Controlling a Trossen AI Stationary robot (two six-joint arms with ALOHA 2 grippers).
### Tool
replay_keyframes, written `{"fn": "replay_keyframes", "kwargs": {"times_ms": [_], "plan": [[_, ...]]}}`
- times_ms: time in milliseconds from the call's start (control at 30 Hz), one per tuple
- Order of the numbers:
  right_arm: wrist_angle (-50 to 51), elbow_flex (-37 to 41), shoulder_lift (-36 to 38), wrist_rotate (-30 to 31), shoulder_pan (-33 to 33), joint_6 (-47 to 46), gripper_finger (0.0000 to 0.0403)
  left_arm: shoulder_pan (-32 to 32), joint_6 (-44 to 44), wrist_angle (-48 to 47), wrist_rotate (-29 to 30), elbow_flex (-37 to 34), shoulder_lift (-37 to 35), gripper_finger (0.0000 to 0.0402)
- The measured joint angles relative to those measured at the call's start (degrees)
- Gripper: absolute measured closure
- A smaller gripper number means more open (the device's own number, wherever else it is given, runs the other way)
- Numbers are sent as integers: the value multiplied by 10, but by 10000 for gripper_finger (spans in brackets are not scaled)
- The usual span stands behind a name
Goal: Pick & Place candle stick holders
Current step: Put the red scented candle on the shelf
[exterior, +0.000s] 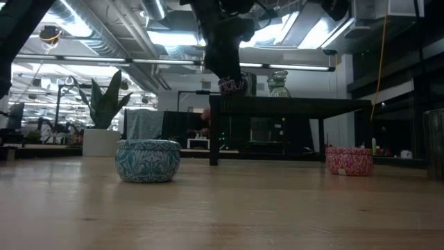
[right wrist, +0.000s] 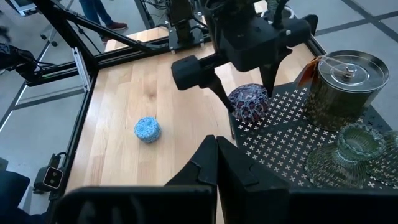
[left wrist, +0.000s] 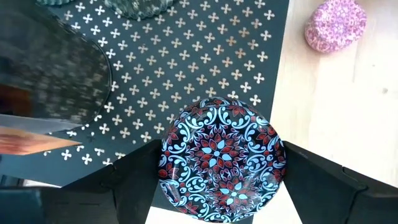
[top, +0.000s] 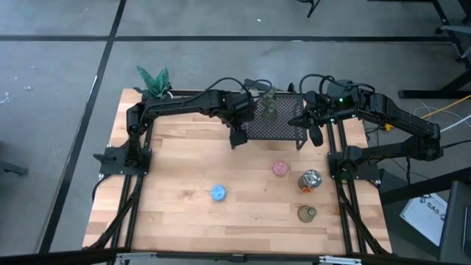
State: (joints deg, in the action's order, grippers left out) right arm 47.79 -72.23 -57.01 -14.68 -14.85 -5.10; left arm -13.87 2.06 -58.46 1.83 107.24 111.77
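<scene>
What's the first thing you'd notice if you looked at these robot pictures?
The left gripper holds a round holder with a red and blue swirl pattern at the edge of the black mesh rack, where a silvery holder and a glass one already stand. Down on the wooden table sit a blue holder and a pink one. The right gripper waits shut beside the rack.

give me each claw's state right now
Left claw: closed on the patterned holder at the rack edge.
Right claw: shut, empty.
</scene>
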Motion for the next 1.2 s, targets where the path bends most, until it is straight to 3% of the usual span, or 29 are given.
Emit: {"fn": "replay_keyframes", "kwargs": {"times_ms": [967,1200], "plan": [[0,0,0,-6,0,14,402,3,-15,22,6,0,12,97],[0,0,0,-6,0,15,402,3,-22,30,4,0,12,69]]}}
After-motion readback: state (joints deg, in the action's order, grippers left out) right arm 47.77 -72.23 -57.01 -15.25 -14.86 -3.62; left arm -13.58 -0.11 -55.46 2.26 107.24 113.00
